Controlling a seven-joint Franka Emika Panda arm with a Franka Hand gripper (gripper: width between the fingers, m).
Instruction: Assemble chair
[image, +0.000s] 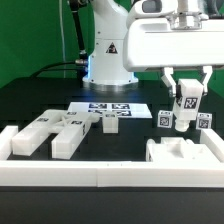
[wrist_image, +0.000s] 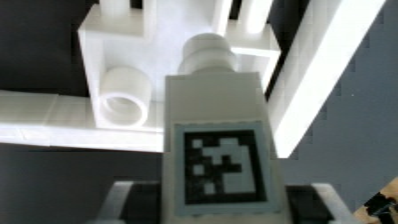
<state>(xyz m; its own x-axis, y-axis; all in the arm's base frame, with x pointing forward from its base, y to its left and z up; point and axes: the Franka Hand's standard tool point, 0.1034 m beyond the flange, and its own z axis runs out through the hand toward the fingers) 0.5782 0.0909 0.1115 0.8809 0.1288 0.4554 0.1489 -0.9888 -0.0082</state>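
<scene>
My gripper (image: 188, 92) hangs at the exterior view's right, shut on a chunky white chair leg (image: 187, 108) that bears a black-and-white tag. In the wrist view the leg (wrist_image: 217, 120) sits between the two fingers (wrist_image: 135, 200), its round peg end pointing away from the camera. Just beneath it lies a larger white chair piece (image: 186, 151) against the front rail; in the wrist view this piece (wrist_image: 125, 95) shows a round hole beside the leg. Two tagged white parts (image: 163, 120) stand either side of the held leg.
Loose white chair pieces (image: 45, 135) lie at the front on the exterior view's left, with a small one (image: 110, 123) near the middle. The marker board (image: 110, 107) lies flat behind them. A white rail (image: 100, 176) borders the black table's front. The robot base (image: 105, 60) stands behind.
</scene>
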